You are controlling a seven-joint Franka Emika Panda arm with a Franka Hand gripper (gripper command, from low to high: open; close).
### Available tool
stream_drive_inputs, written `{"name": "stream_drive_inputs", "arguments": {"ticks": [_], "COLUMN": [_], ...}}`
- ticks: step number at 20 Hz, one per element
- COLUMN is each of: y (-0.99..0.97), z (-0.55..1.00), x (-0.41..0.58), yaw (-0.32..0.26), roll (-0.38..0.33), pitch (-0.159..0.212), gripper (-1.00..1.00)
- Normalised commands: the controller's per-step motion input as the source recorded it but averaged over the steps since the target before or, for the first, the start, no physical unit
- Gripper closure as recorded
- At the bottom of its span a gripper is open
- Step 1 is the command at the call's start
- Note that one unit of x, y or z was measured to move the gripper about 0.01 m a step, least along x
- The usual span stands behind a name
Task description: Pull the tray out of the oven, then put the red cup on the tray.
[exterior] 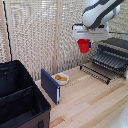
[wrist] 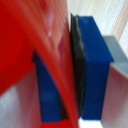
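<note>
- From the exterior view, the red cup [exterior: 83, 45] hangs in the air right under the gripper [exterior: 85, 41], well above the bench [exterior: 85, 95] and just off the oven's side toward the exterior view's left.
- The jaws are drawn in tight on the cup's upper part; its rim is just below the white hand, so nearly the whole cup shows.
- The cup hangs upright, long axis vertical, its narrower end pointing down.
- The oven [exterior: 116, 52] sits at the bench's far corner on the exterior view's right, its flap [exterior: 96, 72] dropped open toward the front with the long bar handle along the lower edge.
- The tray [exterior: 110, 59] lies flat in the oven's mouth, its bars running across the opening; I cannot tell how far out it stands.
- A white bowl of yellow food [exterior: 61, 78] rests mid-bench behind an upright blue board [exterior: 50, 85], and a big black fabric case [exterior: 20, 100] fills the near corner on the exterior view's left.
- In the wrist view, the cup [wrist: 30, 55] is a blurred red wall filling much of the picture, pressed against a blue pad [wrist: 50, 90].
- The other blue pad [wrist: 95, 65], black-faced, stands just beside it with pale wood beyond.
</note>
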Motion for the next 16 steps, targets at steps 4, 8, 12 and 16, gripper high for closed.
{"name": "stream_drive_inputs", "arguments": {"ticks": [4,8,12,16], "y": [-0.60,-0.75,-0.80,-0.66], "z": [0.84,0.66,0.31,0.24], "x": [0.359,0.236,0.104,0.028], "yaw": [-0.097,-0.102,-0.108,-0.101], "roll": [0.074,0.032,0.012,0.102], "pitch": [0.041,0.051,0.106,0.170], "gripper": [1.00,1.00,1.00,1.00]}}
